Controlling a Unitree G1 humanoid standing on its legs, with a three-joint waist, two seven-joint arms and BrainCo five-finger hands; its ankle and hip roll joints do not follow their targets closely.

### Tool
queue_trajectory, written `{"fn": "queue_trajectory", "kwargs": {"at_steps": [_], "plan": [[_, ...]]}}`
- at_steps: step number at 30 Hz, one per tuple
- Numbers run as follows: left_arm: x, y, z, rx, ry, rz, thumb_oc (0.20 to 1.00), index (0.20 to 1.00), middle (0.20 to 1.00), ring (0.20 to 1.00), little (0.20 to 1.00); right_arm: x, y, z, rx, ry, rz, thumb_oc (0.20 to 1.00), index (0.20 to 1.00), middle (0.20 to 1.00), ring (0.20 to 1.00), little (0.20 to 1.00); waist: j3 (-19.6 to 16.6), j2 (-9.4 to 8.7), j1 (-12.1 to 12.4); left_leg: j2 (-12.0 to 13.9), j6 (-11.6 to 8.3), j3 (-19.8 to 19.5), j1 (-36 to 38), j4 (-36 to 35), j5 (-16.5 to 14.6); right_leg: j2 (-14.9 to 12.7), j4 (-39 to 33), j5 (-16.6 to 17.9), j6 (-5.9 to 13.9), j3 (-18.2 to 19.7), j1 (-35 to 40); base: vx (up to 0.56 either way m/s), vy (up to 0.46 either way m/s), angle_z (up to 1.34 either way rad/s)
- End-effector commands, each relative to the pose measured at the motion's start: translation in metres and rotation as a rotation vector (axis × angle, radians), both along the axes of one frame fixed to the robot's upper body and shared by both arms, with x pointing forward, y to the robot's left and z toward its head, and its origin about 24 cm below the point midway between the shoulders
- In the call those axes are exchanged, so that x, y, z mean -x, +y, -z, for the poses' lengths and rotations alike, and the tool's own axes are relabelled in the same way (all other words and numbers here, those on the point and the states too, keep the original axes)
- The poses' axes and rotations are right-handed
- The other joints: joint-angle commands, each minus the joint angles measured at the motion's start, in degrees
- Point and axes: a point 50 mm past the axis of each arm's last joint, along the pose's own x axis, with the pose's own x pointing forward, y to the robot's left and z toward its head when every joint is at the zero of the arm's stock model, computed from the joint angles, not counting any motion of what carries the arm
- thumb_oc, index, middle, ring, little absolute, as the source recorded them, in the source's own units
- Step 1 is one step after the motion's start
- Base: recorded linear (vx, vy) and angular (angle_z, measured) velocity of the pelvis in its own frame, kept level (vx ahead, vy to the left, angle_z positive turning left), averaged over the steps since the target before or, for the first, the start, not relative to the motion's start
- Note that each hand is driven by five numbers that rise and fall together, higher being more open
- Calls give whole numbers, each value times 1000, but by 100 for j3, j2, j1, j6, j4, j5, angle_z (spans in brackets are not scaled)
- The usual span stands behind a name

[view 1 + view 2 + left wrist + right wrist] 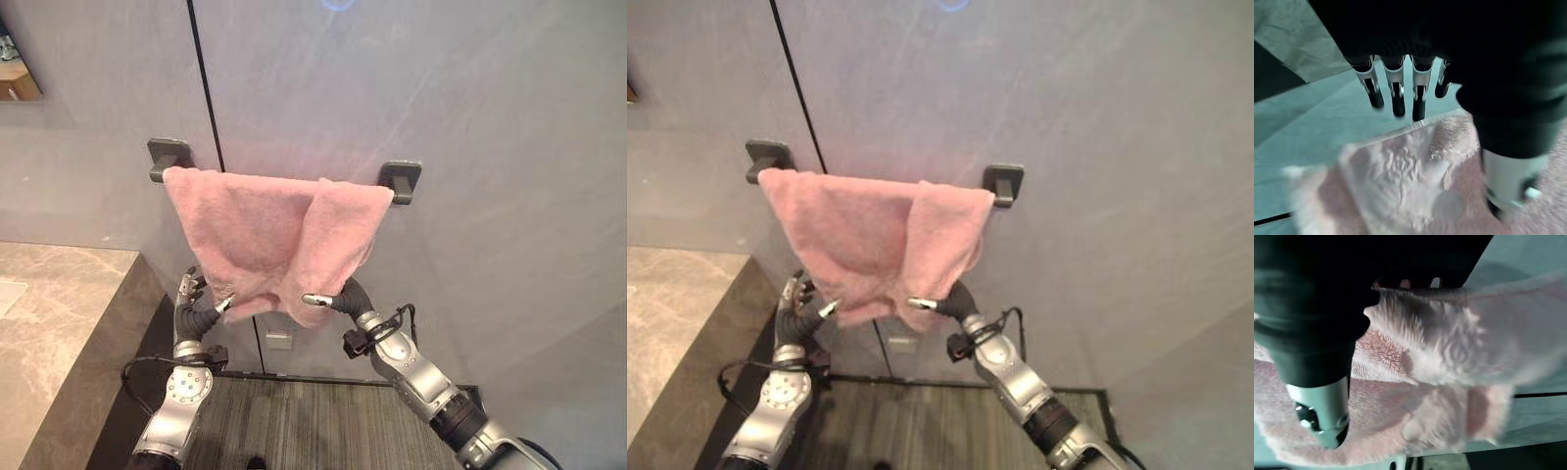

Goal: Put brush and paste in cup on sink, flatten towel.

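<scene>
Both hands meet the pink towel [274, 240] hem: left hand [196, 299] at 7 o'clock, fingers straight, holding nothing; right hand [338, 299] at 5 o'clock, grip unreadable. An uneven tug could slide it off the rail [397, 178].

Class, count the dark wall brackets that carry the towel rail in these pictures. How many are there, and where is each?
2. One bracket sits at the rail's left end, above the pink towel's left corner; the other bracket is at the right end, just past the towel's right edge. The towel could hide more.

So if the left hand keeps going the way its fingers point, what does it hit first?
Probably the grey wall past the pink towel's lower edge; the left hand's fingers look straight, though depth is unclear.
</scene>
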Motion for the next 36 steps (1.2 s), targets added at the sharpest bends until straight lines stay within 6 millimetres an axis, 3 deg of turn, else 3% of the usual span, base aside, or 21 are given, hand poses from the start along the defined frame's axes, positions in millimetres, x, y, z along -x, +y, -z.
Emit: {"fn": "queue_trajectory", "kwargs": {"at_steps": [1,5,9,10,11,13,14,15,16,17,18,19,21,22,23,24,25,26,28,32,36], "plan": [[-9,-2,-22,-82,-89,89,1000,1000,1000,1000,1000,-14,0,-22,-21,-103,56,1000,1000,1000,1000,1000,19,-89,66,-47,7,-72,55,39,-145,-564,36,381,403,-23,134,0,0,0],[-5,3,-12,-95,-41,64,1000,1000,1000,1000,1000,-15,-13,-4,-8,-29,131,1000,1000,1000,1000,1000,-1,-80,59,-36,0,-76,77,39,-157,-557,23,373,400,-34,155,0,0,0],[1,24,-9,-146,-7,-36,1000,1000,1000,1000,1000,-4,-47,36,-142,216,405,1000,1000,1000,1000,1000,-9,-66,39,-27,-17,-64,75,39,-154,-544,15,370,393,-40,152,0,0,0],[4,39,-14,-201,-13,-92,1000,1000,1000,1000,1000,-3,-68,36,-179,214,527,1000,1000,1000,1000,1000,7,-38,-3,-29,-18,-40,78,39,-154,-539,19,371,394,-30,135,0,0,0],[4,38,-14,-201,-13,-91,1000,1000,1000,1000,1000,-2,-68,36,-178,215,528,1000,1000,1000,1000,1000,6,-39,1,-29,-19,-38,80,39,-155,-539,19,371,394,-28,136,-12,17,-4],[9,63,-25,-332,-36,-176,1000,1000,1000,1000,1000,4,-99,30,-171,143,662,1000,1000,1000,1000,1000,25,12,-105,-29,-16,-1,89,39,-167,-535,24,371,396,9,109,1,19,-7],[11,67,-28,-366,-47,-198,1000,1000,1000,1000,1000,7,-104,28,-152,124,683,1000,1000,1000,1000,1000,25,19,-126,-26,-17,8,96,39,-176,-535,24,367,397,20,109,11,12,-10],[12,74,-36,-429,-66,-218,1000,1000,1000,1000,1000,8,-114,26,-138,99,722,1000,1000,1000,1000,1000,24,31,-144,-24,-18,16,104,39,-185,-538,25,365,399,16,107,26,9,-14],[17,97,-65,-641,-165,-310,1000,1000,1000,1000,1000,9,-162,-13,100,-158,913,1000,1000,1000,1000,1000,14,63,-212,-19,-32,47,124,39,-203,-540,26,359,418,45,106,23,5,-13],[17,96,-65,-643,-167,-310,1000,1000,1000,1000,1000,9,-161,-13,103,-160,914,1000,1000,1000,1000,1000,17,62,-208,-18,-33,49,122,39,-203,-539,28,358,418,46,102,44,7,-11],[15,101,-95,-896,-266,-301,1000,1000,1000,1000,1000,8,-175,-47,339,-386,949,1000,1000,1000,1000,1000,24,89,-241,-1,-49,69,177,39,-257,-543,36,326,446,85,121,35,6,-7],[15,97,-120,-1044,-369,-286,1000,1000,1000,1000,1000,9,-179,-68,441,-526,954,1000,1000,1000,1000,1000,19,100,-248,4,-54,79,188,39,-270,-546,37,329,459,100,121,19,8,-11],[17,95,-125,-1075,-396,-273,1000,1000,1000,1000,1000,11,-179,-77,499,-599,960,1000,1000,1000,1000,1000,12,99,-255,1,-49,85,168,39,-235,-551,31,365,454,108,96,-16,3,-8],[19,89,-145,-1173,-500,-255,1000,1000,1000,1000,1000,13,-171,-108,630,-808,916,1000,1000,1000,1000,1000,0,104,-266,5,-58,86,172,39,-241,-555,27,367,461,124,93,-22,-5,-10],[18,81,-155,-1228,-562,-222,1000,1000,1000,1000,1000,15,-156,-122,679,-939,840,1000,1000,1000,1000,1000,-7,113,-275,6,-63,78,160,39,-239,-558,29,363,465,133,83,-22,-5,-13],[18,81,-155,-1229,-562,-222,1000,1000,1000,1000,1000,15,-155,-122,680,-940,839,1000,1000,1000,1000,1000,-6,113,-280,6,-63,78,160,39,-239,-558,30,362,465,133,83,-7,-11,-14],[18,71,-164,-1282,-628,-154,1000,1000,1000,1000,1000,20,-135,-144,757,-1144,744,1000,1000,1000,1000,1000,-7,122,-264,9,-78,64,196,39,-285,-554,40,315,478,117,123,-13,-7,-7],[18,71,-164,-1282,-628,-155,1000,1000,1000,1000,1000,20,-134,-144,759,-1147,744,1000,1000,1000,1000,1000,-1,121,-270,6,-72,64,177,39,-248,-556,34,346,469,116,109,0,0,0],[14,59,-166,-1314,-656,-59,1000,1000,1000,1000,1000,13,-112,-147,844,-1249,594,1000,1000,1000,1000,1000,-25,107,-202,9,-90,33,152,39,-232,-563,32,345,478,69,118,-22,-3,0],[7,51,-158,-1283,-650,-2,1000,1000,1000,1000,1000,10,-84,-156,864,-1345,407,1000,1000,1000,1000,1000,-19,91,-200,12,-103,14,162,39,-231,-564,34,334,479,48,137,-8,-5,2],[1,42,-140,-1235,-581,78,1000,1000,1000,1000,1000,-3,-81,-152,948,-1330,355,1000,1000,1000,1000,1000,-4,77,-160,12,-103,-11,182,39,-238,-569,35,321,487,-12,187,-8,-1,11]]}}
